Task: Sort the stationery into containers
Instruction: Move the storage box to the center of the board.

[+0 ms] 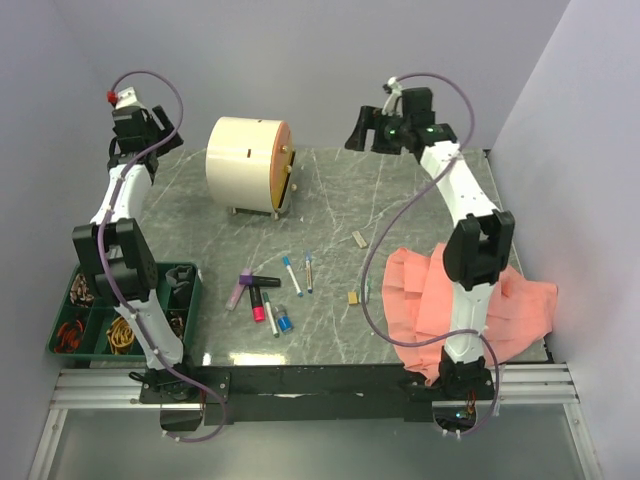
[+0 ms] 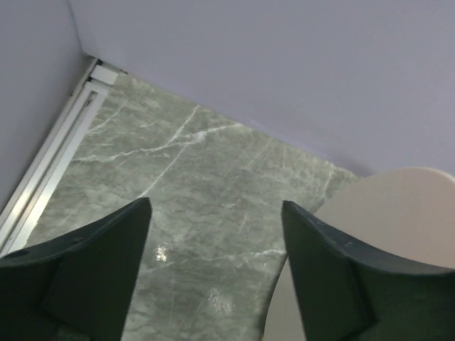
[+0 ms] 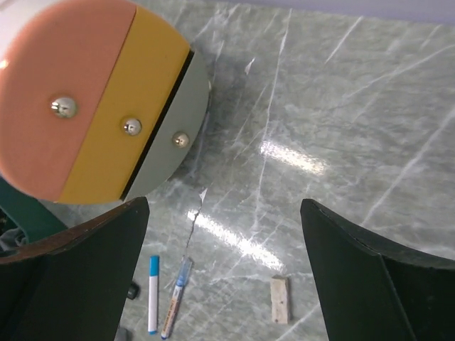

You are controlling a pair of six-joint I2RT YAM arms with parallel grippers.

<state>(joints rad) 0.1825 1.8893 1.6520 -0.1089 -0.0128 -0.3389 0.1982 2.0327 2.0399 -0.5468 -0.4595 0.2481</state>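
The pens (image 1: 268, 298) are lying in a loose cluster on the marble worktop (image 1: 330, 210), near its front edge and well apart from the cream drum-shaped cabinet (image 1: 245, 163) at the back. Among them are a purple marker (image 1: 239, 289), a black-and-pink one (image 1: 259, 301) and slim white pens with blue caps (image 3: 153, 295). They are looking light, stiff and smooth, and likely to roll. Each is probably best pinched across the barrel at mid-length, with the fingers coming down on either side.

2 tan erasers (image 1: 360, 238) are lying further right, between the pens and the salmon-pink cloth (image 1: 480, 300). Being small and flat against the stone, they are leaving little height to grip. A low pinch across the narrow sides would seem safest.

The cabinet's round face is showing 3 drawer fronts, salmon, yellow-orange (image 3: 117, 106) and grey, each with a small shiny knob (image 3: 131, 126). Those knobs are looking slippery and give little to hold. The cabinet is standing on short feet, so it may slide when a drawer is pulled.

The left fingers (image 2: 92, 277) are standing wide apart and holding nothing, hovering over bare worktop beside the cabinet's cream shell. The right fingers (image 3: 78, 277) are spread fully and are also holding nothing, raised above the worktop and looking down on the drawer face, 2 pens and 1 eraser.
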